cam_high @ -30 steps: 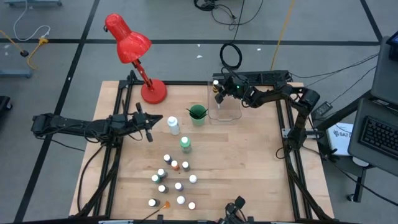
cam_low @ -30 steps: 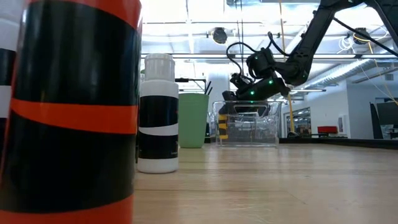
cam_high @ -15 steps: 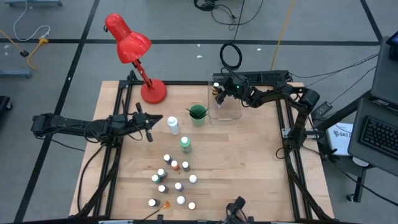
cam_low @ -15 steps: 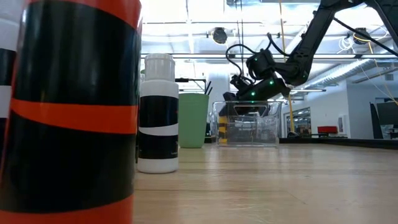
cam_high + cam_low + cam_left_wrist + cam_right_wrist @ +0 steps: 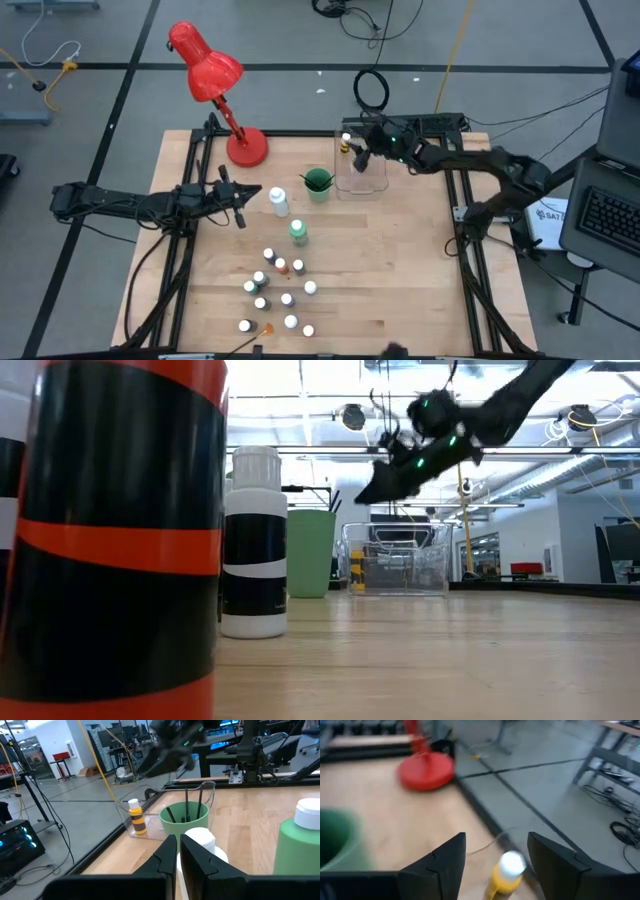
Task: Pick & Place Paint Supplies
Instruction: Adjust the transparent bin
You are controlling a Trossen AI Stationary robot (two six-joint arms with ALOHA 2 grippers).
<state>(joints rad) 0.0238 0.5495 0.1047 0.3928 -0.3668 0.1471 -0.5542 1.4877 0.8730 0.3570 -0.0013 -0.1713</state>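
My right gripper (image 5: 358, 157) hangs open in the air above the clear bin (image 5: 364, 176); in its wrist view (image 5: 496, 841) its fingers stand apart over a yellow, white-capped bottle (image 5: 506, 870). That bottle (image 5: 346, 144) stands upright in the bin's far left corner. My left gripper (image 5: 240, 206) waits shut at the table's left, beside the taller white bottle (image 5: 279, 201). The green-banded bottle (image 5: 298, 232) stands nearer. Several tiny white-capped bottles (image 5: 278, 292) stand in a cluster at the near middle. Dark brushes stick up from the green cup (image 5: 318, 182).
A red desk lamp (image 5: 218, 80) stands at the far left corner. In the low view a black bottle with an orange band (image 5: 110, 540) fills the left foreground, with a black and white bottle (image 5: 255, 545) behind it. Bare wood lies on the table's right half.
My right gripper has risen from just over the bin's rim to well above it, tipping so that its fingers slant down toward the table's left. The yellow bottle has stayed in the bin.
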